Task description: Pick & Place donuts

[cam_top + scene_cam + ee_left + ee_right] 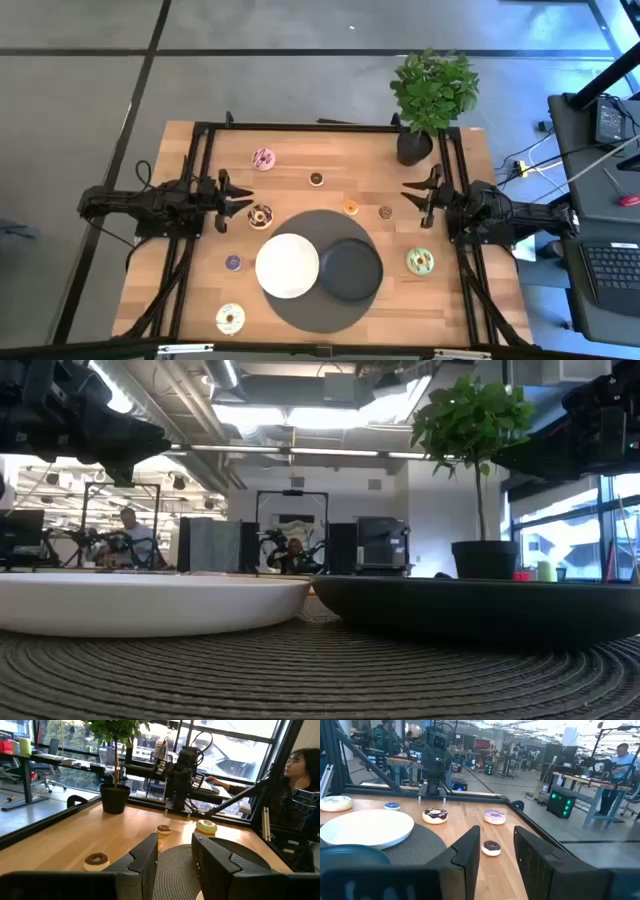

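Donuts lie scattered on the wooden tabletop (200, 270) around a dark round mat (300, 305): a pink one (263, 157) at upper left, a chocolate-sprinkled one (260, 215) just beside the left gripper (243, 196), a green one (420, 262) at right, a cream one (230, 318) at lower left, and small ones between. The mat bears a white plate (287, 265) and a black plate (351, 270). The right gripper (412, 193) hovers at the right edge. Both pairs of fingers are parted, grasping nothing.
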Motion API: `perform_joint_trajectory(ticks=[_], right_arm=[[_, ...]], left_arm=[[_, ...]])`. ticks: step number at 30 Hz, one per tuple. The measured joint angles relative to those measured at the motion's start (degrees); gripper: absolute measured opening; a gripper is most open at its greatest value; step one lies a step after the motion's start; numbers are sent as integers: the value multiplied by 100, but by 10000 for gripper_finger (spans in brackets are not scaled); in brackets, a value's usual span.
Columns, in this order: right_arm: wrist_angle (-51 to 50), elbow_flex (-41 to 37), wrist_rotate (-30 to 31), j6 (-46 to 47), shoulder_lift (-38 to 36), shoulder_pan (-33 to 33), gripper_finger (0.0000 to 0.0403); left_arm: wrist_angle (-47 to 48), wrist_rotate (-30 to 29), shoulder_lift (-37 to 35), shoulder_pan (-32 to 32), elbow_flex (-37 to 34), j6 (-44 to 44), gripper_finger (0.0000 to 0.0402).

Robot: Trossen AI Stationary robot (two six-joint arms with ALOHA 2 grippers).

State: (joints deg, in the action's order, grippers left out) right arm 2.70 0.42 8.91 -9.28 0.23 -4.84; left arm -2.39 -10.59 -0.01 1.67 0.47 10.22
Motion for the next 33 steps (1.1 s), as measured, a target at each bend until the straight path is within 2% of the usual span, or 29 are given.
perform_joint_trajectory(ticks=[33], right_arm=[[0, -1, 0, 0, 1, 0, 122]], left_arm=[[0, 0, 0, 0, 1, 2, 116]])
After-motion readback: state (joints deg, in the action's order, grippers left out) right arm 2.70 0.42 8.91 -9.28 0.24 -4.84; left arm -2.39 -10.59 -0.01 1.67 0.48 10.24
